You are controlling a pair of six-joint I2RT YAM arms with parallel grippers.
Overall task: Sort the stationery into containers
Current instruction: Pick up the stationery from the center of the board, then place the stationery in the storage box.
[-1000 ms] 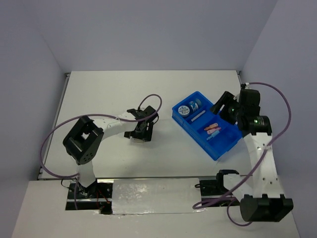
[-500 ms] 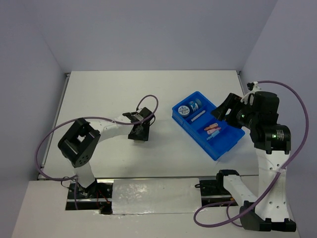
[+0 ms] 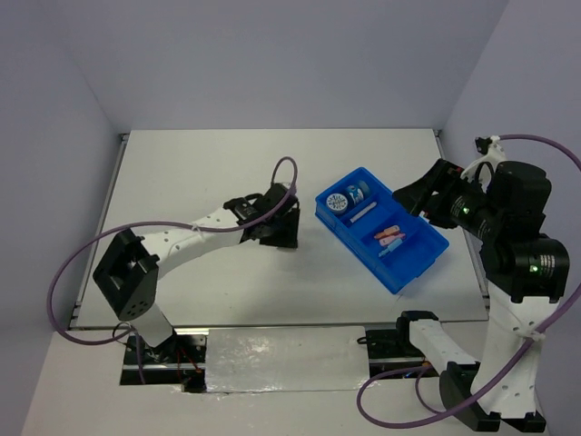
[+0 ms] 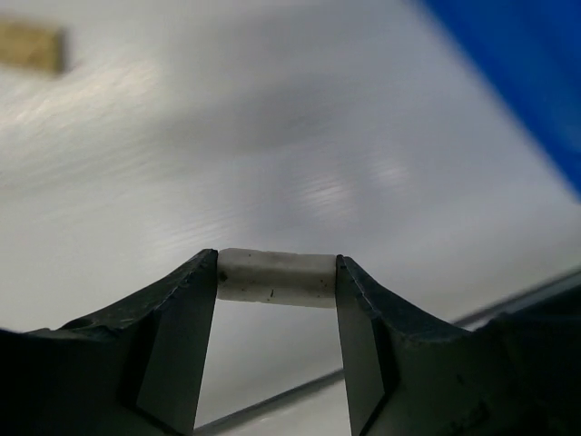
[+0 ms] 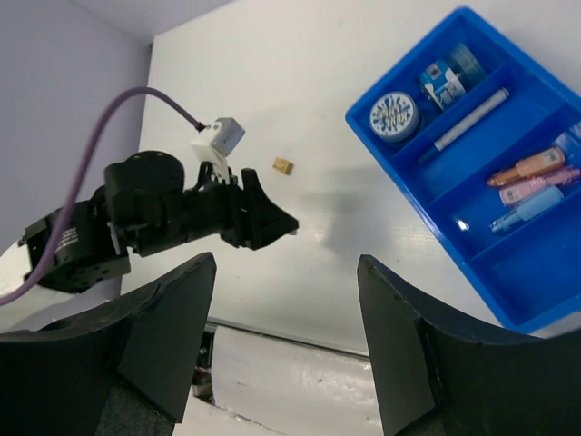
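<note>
A small white block is clamped end to end between the two fingers of the left gripper, which is closed on it just left of the blue tray, whose edge shows at the upper right of the left wrist view. A tan block lies on the white table, also left of the tray and apart from it, close to the left gripper's tip.

Inside the tray, two blue rolls sit in the end section: one with its white patterned top facing up, the other tilted on its side next to it. The white-blue pen lies along the narrow section beside them. In the next section the orange piece, pink piece and light-blue piece lie side by side.

The right gripper hangs above the tray's far right side, its jaws spread apart and gripping nothing.
</note>
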